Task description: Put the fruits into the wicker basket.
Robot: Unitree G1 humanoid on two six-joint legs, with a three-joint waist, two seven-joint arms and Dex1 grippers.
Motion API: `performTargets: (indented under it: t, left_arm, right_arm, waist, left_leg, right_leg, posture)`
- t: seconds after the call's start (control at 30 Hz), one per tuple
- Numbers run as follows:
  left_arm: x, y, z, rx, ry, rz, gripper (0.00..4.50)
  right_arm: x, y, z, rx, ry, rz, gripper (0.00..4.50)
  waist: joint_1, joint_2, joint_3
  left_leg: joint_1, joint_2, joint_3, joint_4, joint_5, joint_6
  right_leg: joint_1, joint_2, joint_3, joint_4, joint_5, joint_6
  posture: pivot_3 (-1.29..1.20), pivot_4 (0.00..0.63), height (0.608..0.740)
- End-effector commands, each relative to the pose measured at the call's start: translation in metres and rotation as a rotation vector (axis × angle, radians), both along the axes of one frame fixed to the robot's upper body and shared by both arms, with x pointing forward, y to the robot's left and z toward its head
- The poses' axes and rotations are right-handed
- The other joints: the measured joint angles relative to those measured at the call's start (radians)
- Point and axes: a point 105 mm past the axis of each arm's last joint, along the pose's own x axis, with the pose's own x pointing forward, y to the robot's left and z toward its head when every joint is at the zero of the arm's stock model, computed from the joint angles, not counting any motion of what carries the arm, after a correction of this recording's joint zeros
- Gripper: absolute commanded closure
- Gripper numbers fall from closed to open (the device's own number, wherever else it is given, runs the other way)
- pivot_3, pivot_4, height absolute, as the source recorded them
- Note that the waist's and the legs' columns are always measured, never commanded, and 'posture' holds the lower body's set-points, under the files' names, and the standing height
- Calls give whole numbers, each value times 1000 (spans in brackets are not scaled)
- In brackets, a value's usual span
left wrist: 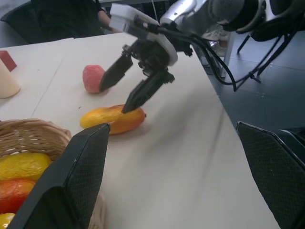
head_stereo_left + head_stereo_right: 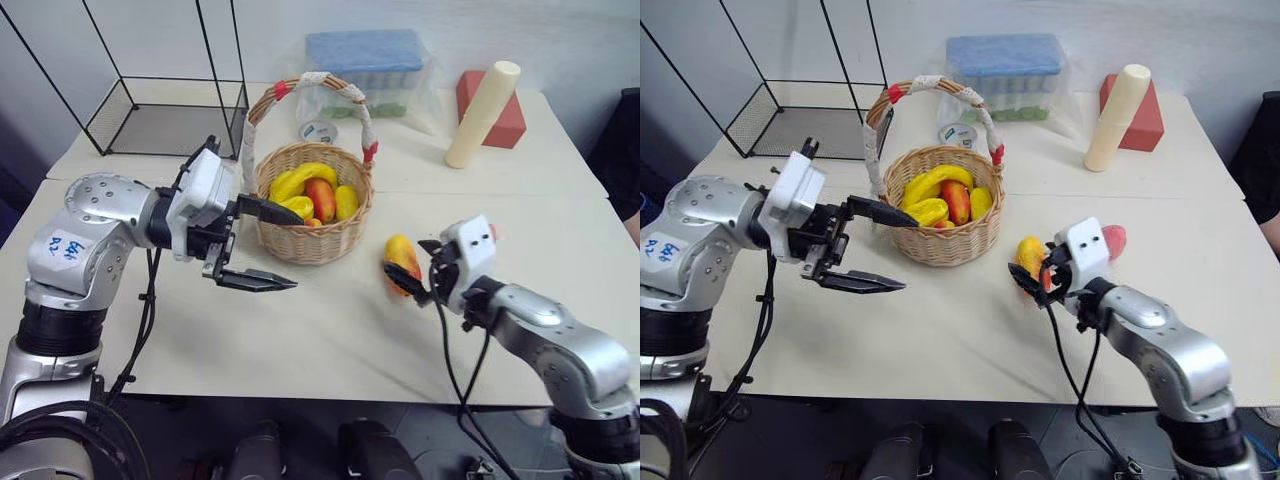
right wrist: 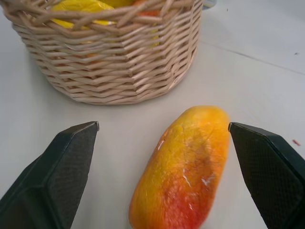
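The left gripper is held level at centre-left, its fingers wide apart and empty, just beside the wicker basket with fruits inside. At lower right, the right gripper reaches with spread fingers above the mango lying on the table, while the peach lies behind it.

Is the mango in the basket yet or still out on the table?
Out. The mango lies on the table beside the wicker basket, below the open right gripper fingers.

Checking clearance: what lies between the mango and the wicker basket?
Only bare white table between mango and wicker basket, seen in the right wrist view.
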Motion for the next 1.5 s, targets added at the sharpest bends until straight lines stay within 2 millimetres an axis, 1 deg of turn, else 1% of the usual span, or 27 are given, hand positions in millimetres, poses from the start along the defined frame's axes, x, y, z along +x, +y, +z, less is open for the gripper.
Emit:
performTargets:
  t: [0.03, 0.07, 0.13, 0.23, 0.33, 0.47, 0.5, 0.53, 0.57, 0.6, 0.7, 0.8, 0.87, 0.93, 1.0, 1.1, 1.13, 1.23, 1.3, 1.37, 1.4, 1.5]
  left_arm:
    - [1, -3, 6, 0, -49, -1, 43]
    - [2, -3, 6, -2, -49, 0, 43]
    - [2, -3, 6, -3, -51, 1, 43]
    - [3, -3, 7, -12, -53, 6, 43]
    - [4, -3, 8, -19, -53, 14, 0]
    - [6, -2, 9, -28, -58, 35, 0]
    - [6, -1, 9, -30, -57, 41, 0]
    - [7, -1, 9, -31, -55, 44, 0]
    - [8, 1, 9, -34, -53, 58, 0]
    - [12, 7, 8, -34, -58, 94, 0]
    - [21, 21, 9, -51, -65, 191, 0]
    - [25, 30, 17, -106, -59, 258, 0]
    - [29, 34, 18, -112, -84, 303, 0]
    - [31, 33, 16, -114, -100, 332, 0]
    - [26, 29, 16, -126, -93, 317, 0]
    - [22, 26, 16, -126, -108, 313, 0]
    - [22, 26, 17, -125, -113, 316, 0]
    - [21, 26, 16, -118, -124, 321, 0]
    - [19, 24, 15, -116, -120, 312, 0]
    - [17, 22, 14, -117, -115, 297, 0]
    - [17, 21, 14, -117, -114, 293, 0]
    - [18, 15, 15, -122, -108, 259, 0]
  right_arm:
    - [11, -6, -11, -29, 21, -72, 0]
    - [13, -7, -14, -47, 28, -80, 0]
    - [16, -9, -21, -100, 36, -97, 0]
    - [19, -12, -25, -187, 15, -96, 0]
    - [23, -16, -20, -186, -15, -113, 633]
    - [23, -15, -7, -139, -60, -100, 2031]
    - [22, -14, -4, -129, -69, -92, 2280]
    - [21, -14, -3, -121, -74, -85, 2338]
    - [20, -11, 2, -106, -85, -68, 2338]
    - [18, -3, 14, -75, -111, -26, 2338]
    - [16, 25, 57, 9, -197, 94, 2338]
    - [19, 57, 100, 113, -257, 225, 2338]
    - [23, 75, 116, 134, -264, 293, 2338]
    - [36, 92, 120, 69, -276, 320, 2338]
    - [50, 105, 114, -18, -265, 324, 2338]
    - [62, 119, 102, -83, -231, 349, 2338]
    - [63, 122, 99, -93, -225, 358, 2338]
    - [65, 126, 101, -86, -234, 367, 1297]
    - [55, 128, 111, -55, -273, 418, 711]
    - [46, 122, 125, -18, -323, 438, 69]
    - [44, 119, 129, -8, -335, 439, 26]
    - [30, 85, 145, 81, -333, 414, 26]
  waist:
    - [0, 0, 0]
    - [0, 0, 0]
    - [-4, 0, 0]
    - [-8, 0, 0]
    - [-10, 0, 0]
    - [-11, 0, 0]
    - [-11, 0, 0]
    - [-10, 0, 0]
    - [-10, 0, 0]
    - [-10, 0, 0]
    - [-27, 1, 0]
    - [-34, 1, 0]
    - [-33, 1, 0]
    - [-32, 1, 0]
    - [-30, 0, 0]
    - [-26, 0, 0]
    - [-26, 0, 0]
    - [-29, 0, 0]
    - [-29, 0, 0]
    - [-29, 0, 0]
    - [-29, 0, 0]
    - [-26, 0, 0]
  left_leg:
    - [-5, 0, 0, 2, 0, 0]
    - [-7, 0, 0, 4, 0, 0]
    - [-7, 0, 0, 6, 0, 0]
    - [-6, 1, 0, 6, 1, 0]
    - [-6, 0, 0, 6, 1, 0]
    - [-6, 0, 0, 6, 1, 0]
    - [-6, 0, 0, 6, 1, 0]
    - [-6, 0, 0, 6, 1, 0]
    - [-6, 0, 0, 6, 1, 0]
    - [-6, 0, 0, 7, 1, 0]
    - [-6, 1, 0, 6, 1, 0]
    - [-6, 2, 0, 6, 2, -2]
    - [-6, 1, 0, 6, 2, -2]
    - [-7, 1, -1, 7, 1, -1]
    - [-7, 0, 0, 7, 1, -1]
    - [-9, 0, -1, 10, 0, 0]
    - [-9, 0, -1, 10, 0, 1]
    - [-10, 0, 0, 11, 0, 1]
    - [-12, 0, 0, 11, 0, 1]
    - [-15, 0, 0, 12, 0, 1]
    - [-17, 0, 0, 13, 0, 0]
    - [-20, 0, -2, 14, 0, 0]
  right_leg:
    - [-6, 0, 0, 5, 0, 0]
    - [-8, 0, 0, 9, 0, 0]
    - [-9, 0, 0, 9, 0, 0]
    - [-8, 0, 0, 11, 0, -1]
    - [-8, 0, 0, 11, 0, -1]
    - [-8, 1, 0, 12, 0, -1]
    - [-8, 1, 0, 12, 0, -1]
    - [-8, 0, 0, 12, 0, -1]
    - [-8, 0, 0, 12, 0, -1]
    - [-8, 0, 0, 12, 0, -1]
    - [-9, 1, 0, 13, 0, -1]
    - [-10, 1, 0, 15, 0, -1]
    - [-12, 1, -1, 17, -1, -1]
    - [-13, 0, -1, 20, -1, -1]
    - [-13, -1, -1, 21, -1, -2]
    - [-13, -2, -1, 22, -1, -2]
    - [-13, -2, -1, 22, -1, -2]
    - [-15, -2, -1, 23, -1, -2]
    - [-17, -2, -1, 24, -1, -2]
    - [-21, -2, -1, 27, -1, -2]
    - [-23, -2, -1, 27, -1, -2]
    - [-24, -2, -2, 28, -1, -2]
  posture:
    - [0, 150, 740]
    - [0, 150, 740]
    - [0, 150, 740]
    - [0, 150, 740]
    - [0, 150, 740]
    - [0, 150, 740]
    - [0, 150, 740]
    - [0, 150, 740]
    - [0, 150, 740]
    - [0, 150, 740]
    - [0, 150, 740]
    - [0, 150, 740]
    - [0, 150, 740]
    - [0, 150, 740]
    - [0, 150, 740]
    - [0, 150, 740]
    - [0, 150, 740]
    - [0, 150, 740]
    - [0, 150, 740]
    - [0, 150, 740]
    - [0, 150, 740]
    - [0, 150, 740]
